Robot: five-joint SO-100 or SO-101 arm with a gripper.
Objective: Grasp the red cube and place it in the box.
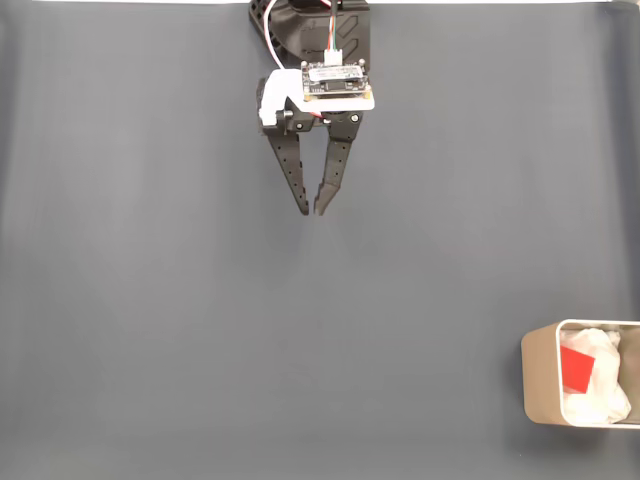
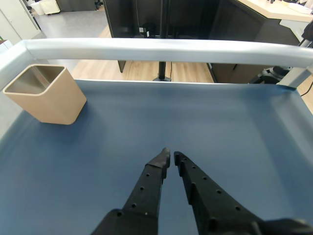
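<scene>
The red cube [image 1: 576, 369] is a small, bright, matte block lying inside the box [image 1: 540, 385], resting on crumpled white padding [image 1: 600, 395] that fills most of the interior. In the fixed view its visible red face is roughly square with its edges slightly skewed against the box walls, so it has no clear long axis. The box is beige with thin walls and rounded corners; it sits at the lower right edge of the fixed view, partly cut off by the frame, and in the wrist view it stands at the far left [image 2: 46, 95] of the blue-grey bench [image 1: 150, 300], its open top facing up. The pincer [image 1: 311, 211] hangs near the top centre of the fixed view, well apart from the box, its two black fingers pointing down the picture. Its tips are drawn nearly together with only a sliver of gap between them, seen also in the wrist view [image 2: 171, 157], and nothing is held between them.
</scene>
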